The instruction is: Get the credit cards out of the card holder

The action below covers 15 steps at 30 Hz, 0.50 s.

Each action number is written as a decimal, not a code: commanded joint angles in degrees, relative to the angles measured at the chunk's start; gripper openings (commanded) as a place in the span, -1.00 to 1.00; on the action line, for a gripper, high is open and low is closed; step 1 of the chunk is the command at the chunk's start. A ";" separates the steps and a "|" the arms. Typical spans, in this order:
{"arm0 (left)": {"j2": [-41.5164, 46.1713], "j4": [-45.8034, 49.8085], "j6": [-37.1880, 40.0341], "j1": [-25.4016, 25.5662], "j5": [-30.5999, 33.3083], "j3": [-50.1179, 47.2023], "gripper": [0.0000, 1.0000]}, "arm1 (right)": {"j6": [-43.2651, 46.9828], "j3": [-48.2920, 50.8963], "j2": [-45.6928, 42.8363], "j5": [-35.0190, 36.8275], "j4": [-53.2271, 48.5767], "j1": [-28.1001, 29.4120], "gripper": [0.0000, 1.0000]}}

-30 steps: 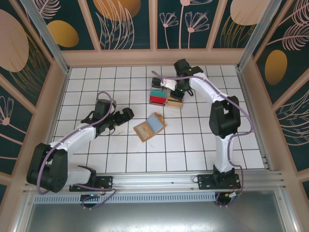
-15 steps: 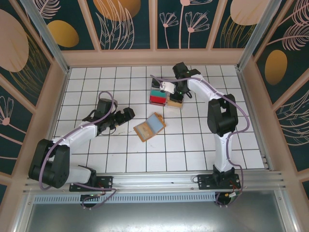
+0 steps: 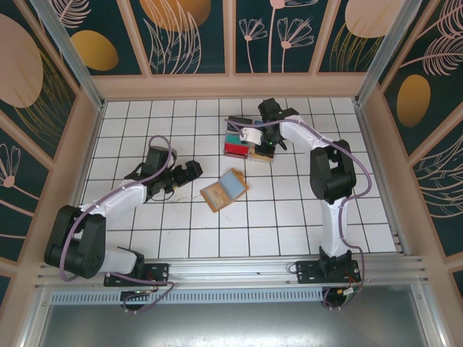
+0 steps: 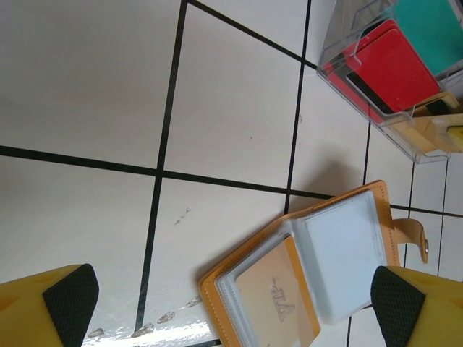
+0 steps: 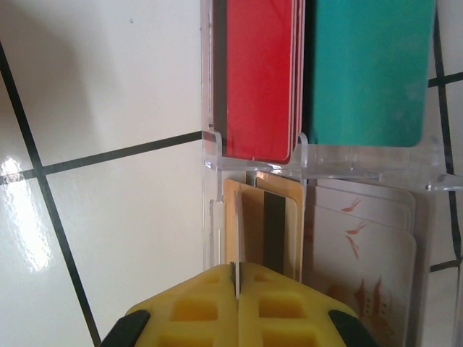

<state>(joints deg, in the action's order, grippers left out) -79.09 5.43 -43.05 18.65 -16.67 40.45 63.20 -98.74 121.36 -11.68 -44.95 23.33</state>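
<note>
A white tiled tabletop (image 3: 145, 238) with black grid lines sits inside walls painted dark teal with pale flowers (image 3: 188, 36). Near the middle lies the small tan-orange leather card holder (image 3: 224, 189), open, its clear sleeves facing up, apart from both tools. One tan card (image 4: 278, 303) shows under a sleeve.

The left tool (image 4: 233, 303) hovers low beside the holder with its yellow fingers spread wide, touching nothing.

Farther back stands a clear acrylic tray (image 5: 210, 144) with several compartments. They hold a red card stack (image 5: 257, 79), a teal stack (image 5: 369, 72), gold cards (image 5: 282, 217) and white cards with red markings (image 5: 362, 246). The right tool (image 5: 239, 300) is directly over the gold compartment, clenched, apparently pinching a thin pale card (image 5: 234, 273) seen edge-on.

The likely step is dropping this card into the tray. The card hangs close to the compartment's outer wall, so if it is let go tilted it could catch on the wall or slide outside. A low descent could also nudge the light tray. At least one card seems left in the holder, which nothing pins down, so it may slide when tugged.
</note>
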 commanded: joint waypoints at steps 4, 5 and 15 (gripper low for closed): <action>-0.23 0.80 0.52 -0.22 -0.97 0.54 0.97 | 1.55 1.01 -0.45 -1.06 2.20 -0.46 -0.79; -0.19 0.44 0.30 -0.24 -1.25 0.21 0.97 | 1.20 0.80 -0.48 -1.13 2.46 -0.57 -0.76; 0.95 0.55 0.11 -0.22 -1.69 -0.57 0.97 | -1.21 -0.05 -2.66 -2.21 3.83 -0.63 -0.38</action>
<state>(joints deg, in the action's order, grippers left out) -79.07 5.43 -43.07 18.65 -17.58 40.47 62.59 -98.39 121.32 -12.05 -41.65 23.16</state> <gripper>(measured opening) 0.986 0.313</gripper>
